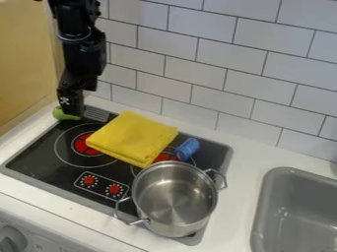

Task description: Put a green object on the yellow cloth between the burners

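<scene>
Green object [64, 114]: at the rear left corner of the black cooktop [41, 154], right at the tip of the black gripper [71, 110]. Its rounded end protrudes on the view's left of the jaws; a thin strip shows below them. Visible long axis runs roughly left to right in the view, so it seems to cross beneath the jaws rather than line up with the upright wrist. Jaw state: cannot tell whether clenched on the object or released around it; contact hides the answer. Folded yellow cloth [131, 137] lies to the right and somewhat nearer the camera, between the left burner [85, 143] and the right burner [164, 157]. Judged next move: secure the grasp if needed, lift above the cloth's thickness, carry right and slightly forward. Risk: with so much length on one side, the object may swing or roll on release.
</scene>
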`<state>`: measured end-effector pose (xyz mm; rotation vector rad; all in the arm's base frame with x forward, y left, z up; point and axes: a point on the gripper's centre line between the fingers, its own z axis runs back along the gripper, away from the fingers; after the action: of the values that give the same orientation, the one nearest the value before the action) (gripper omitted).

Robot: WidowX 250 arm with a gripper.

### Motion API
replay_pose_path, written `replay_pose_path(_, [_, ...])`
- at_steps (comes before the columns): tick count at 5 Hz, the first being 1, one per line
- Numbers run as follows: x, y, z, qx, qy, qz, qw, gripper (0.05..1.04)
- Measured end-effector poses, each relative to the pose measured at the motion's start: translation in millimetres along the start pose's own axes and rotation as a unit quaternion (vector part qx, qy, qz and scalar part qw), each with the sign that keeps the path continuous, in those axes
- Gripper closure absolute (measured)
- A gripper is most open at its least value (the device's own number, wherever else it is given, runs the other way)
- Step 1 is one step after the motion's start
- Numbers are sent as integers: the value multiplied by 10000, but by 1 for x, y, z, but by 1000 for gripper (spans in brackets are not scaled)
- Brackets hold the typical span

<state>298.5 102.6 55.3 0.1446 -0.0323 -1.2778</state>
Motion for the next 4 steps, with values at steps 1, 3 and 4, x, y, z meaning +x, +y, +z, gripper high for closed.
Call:
replay_pose_path(1, [-9, 5, -16, -141, 85, 191, 9997, 85])
replay_pose_path(3, [-14, 25, -38, -252, 248, 285, 9990, 85])
replay_pose_path(4, [-15, 29, -49, -322, 307, 326, 9985, 85])
